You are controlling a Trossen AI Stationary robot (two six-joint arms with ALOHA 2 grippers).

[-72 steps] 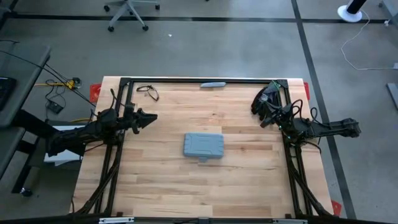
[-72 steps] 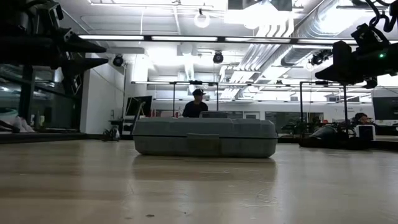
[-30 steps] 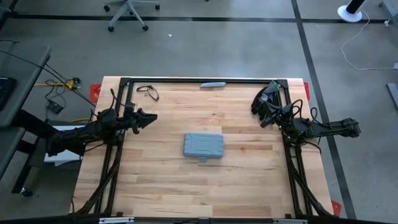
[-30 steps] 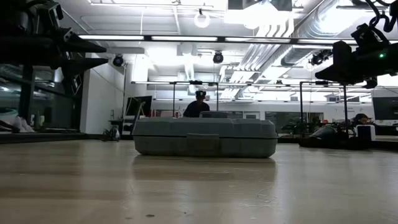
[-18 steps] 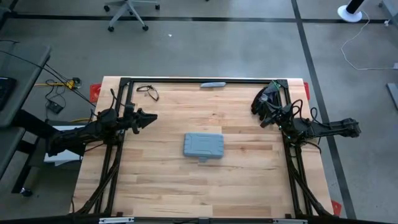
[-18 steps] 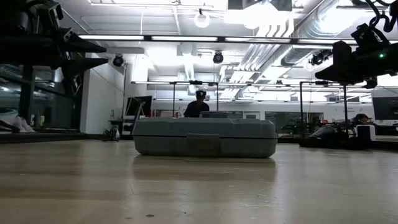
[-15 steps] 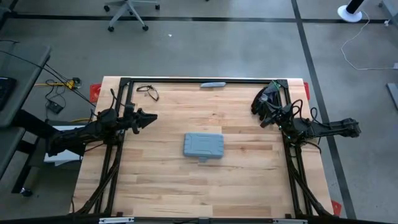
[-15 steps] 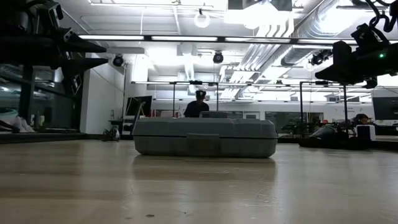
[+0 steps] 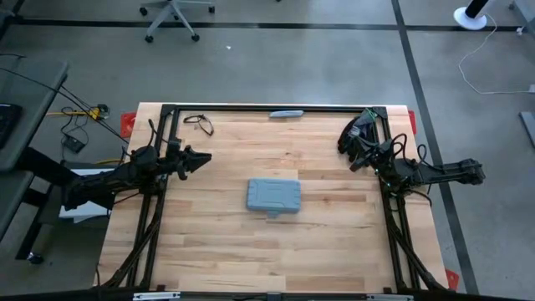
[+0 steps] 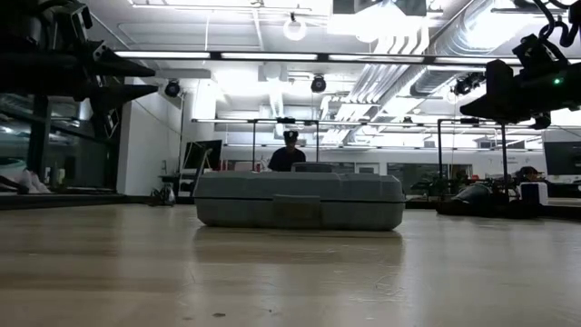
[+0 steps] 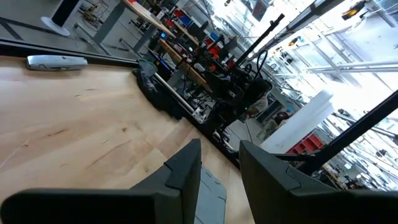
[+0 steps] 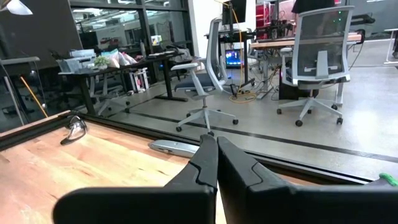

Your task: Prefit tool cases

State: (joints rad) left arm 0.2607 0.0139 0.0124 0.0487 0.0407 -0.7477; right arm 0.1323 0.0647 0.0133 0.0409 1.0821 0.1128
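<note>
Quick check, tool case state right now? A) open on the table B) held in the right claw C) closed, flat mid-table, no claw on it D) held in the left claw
C: the tool case lies shut at mid-table; the left claw and the right claw both hang clear of it.

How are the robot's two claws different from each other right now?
The left gripper has a gap between its fingers, while the right gripper has its fingers pressed together. The left gripper sits at the table's left edge and points toward the grey-blue tool case; the right gripper reaches in over the table's right side, pointing left and toward the far edge, past the case. Both are dark, empty and off the case.
</note>
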